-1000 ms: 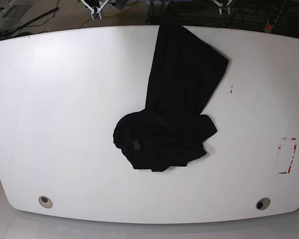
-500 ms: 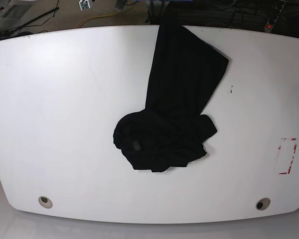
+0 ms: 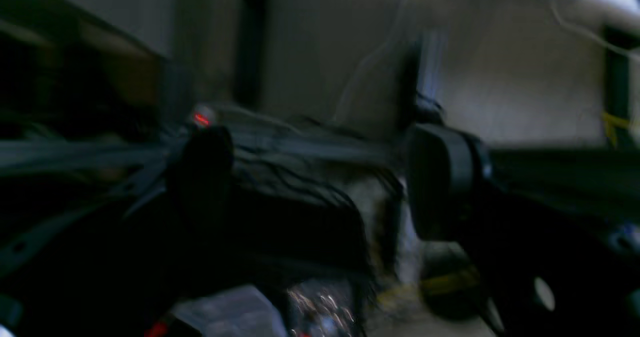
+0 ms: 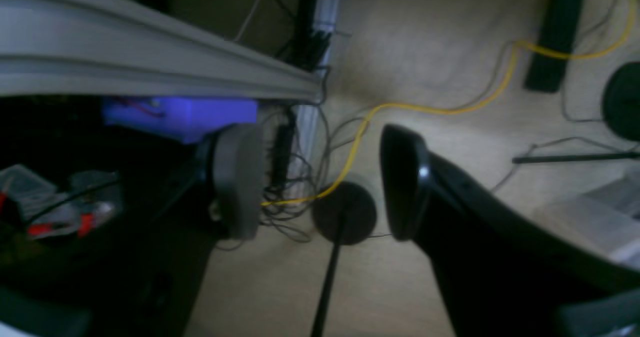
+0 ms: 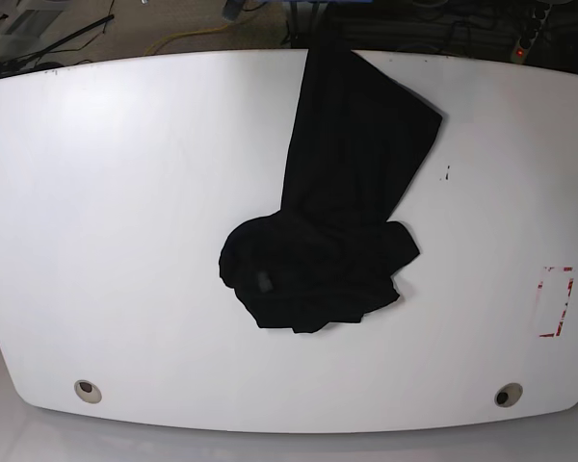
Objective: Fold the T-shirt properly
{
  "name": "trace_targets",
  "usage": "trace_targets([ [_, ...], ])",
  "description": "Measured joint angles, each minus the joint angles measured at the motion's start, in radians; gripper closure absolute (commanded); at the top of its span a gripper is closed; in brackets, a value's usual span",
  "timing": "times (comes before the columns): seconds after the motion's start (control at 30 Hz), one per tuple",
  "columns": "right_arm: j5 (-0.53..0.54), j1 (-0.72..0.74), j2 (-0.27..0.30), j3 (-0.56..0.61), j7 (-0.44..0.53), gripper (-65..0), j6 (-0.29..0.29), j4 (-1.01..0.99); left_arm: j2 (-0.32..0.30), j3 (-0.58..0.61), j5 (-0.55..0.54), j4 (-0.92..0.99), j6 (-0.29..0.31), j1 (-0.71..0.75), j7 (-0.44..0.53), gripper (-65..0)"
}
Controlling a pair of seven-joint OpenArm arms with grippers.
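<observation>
On the white desk (image 5: 125, 192) the T-shirt (image 5: 342, 202) lies crumpled and unfolded: a long flat black panel runs from the far edge, where it seems to hang a little over the rim, down toward the middle, ending in a bunched heap nearer the front. Its long axis runs far-to-near, leaning slightly to one side. Neither arm shows in the base view, so both must be off beyond the far edge, with the shirt lying ahead of them across the desk. I judge neither arm clearly nearer, since the cloth sits close to the centre line.

Over at the right wrist, the right gripper (image 4: 320, 177) stands open with nothing between its jaws, looking at floor, a yellow cable (image 4: 435, 109) and the desk's underside. At the left wrist the left gripper (image 3: 320, 177) also stands wide and empty, though that view is badly smeared and dark.

No chest print shows anywhere; sleeves and collar are lost in the black bundle, so I cannot tell which end is the hem.
</observation>
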State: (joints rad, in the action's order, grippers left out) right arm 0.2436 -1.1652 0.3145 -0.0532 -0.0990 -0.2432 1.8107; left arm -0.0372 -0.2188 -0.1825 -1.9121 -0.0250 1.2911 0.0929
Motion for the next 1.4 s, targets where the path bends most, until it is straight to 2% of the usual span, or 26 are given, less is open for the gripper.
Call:
trace_targets([
  [0.17,0.001,-0.057,-0.009,-0.028,0.0,-34.4,-0.008,0.142,-0.002,-0.03,0.0,-0.08,0.003,-0.01,0.009,-49.3],
  [0.3,0.0,-0.053,-0.007,-0.05,-0.001,-34.4,-0.006,0.181,-0.002,-0.04,0.0,-0.08,-0.005,-0.004,0.003,-49.6],
  [0.53,-0.002,0.087,-0.049,-0.052,-0.007,-34.4,-0.007,0.187,-0.008,-0.032,0.001,-0.077,-0.001,-0.045,0.0,-49.9],
  [0.6,-0.001,0.118,-0.048,-0.051,-0.003,-34.4,-0.008,0.188,-0.03,-0.01,0.001,-0.076,0.003,-0.08,-0.005,-50.3],
  [0.7,-0.003,0.161,-0.059,-0.051,-0.007,-34.4,-0.003,0.188,-0.078,0.026,0.001,-0.077,0.035,-0.127,0.001,-55.8],
  [0.8,-0.003,0.209,-0.106,-0.054,-0.01,-34.4,-0.002,0.188,-0.119,0.06,0.001,-0.069,0.036,-0.17,-0.001,-63.6],
  [0.83,-0.002,0.222,-0.12,-0.053,-0.008,-34.4,-0.001,0.188,-0.135,0.077,0.001,-0.061,0.029,-0.201,-0.004,-64.0],
  [1.23,-0.003,0.252,-0.165,-0.029,-0.013,-34.4,-0.012,0.187,-0.144,0.095,0.0,-0.055,0.034,-0.413,-0.24,-64.3],
  [1.3,-0.003,0.254,-0.164,-0.029,-0.016,-34.4,-0.005,0.187,-0.148,0.109,0.001,-0.051,0.055,-0.448,-0.259,-64.3],
  [1.4,-0.003,0.259,-0.162,-0.032,-0.014,-34.4,-0.003,0.187,-0.145,0.117,0.0,-0.051,0.144,-0.483,-0.281,-64.3],
])
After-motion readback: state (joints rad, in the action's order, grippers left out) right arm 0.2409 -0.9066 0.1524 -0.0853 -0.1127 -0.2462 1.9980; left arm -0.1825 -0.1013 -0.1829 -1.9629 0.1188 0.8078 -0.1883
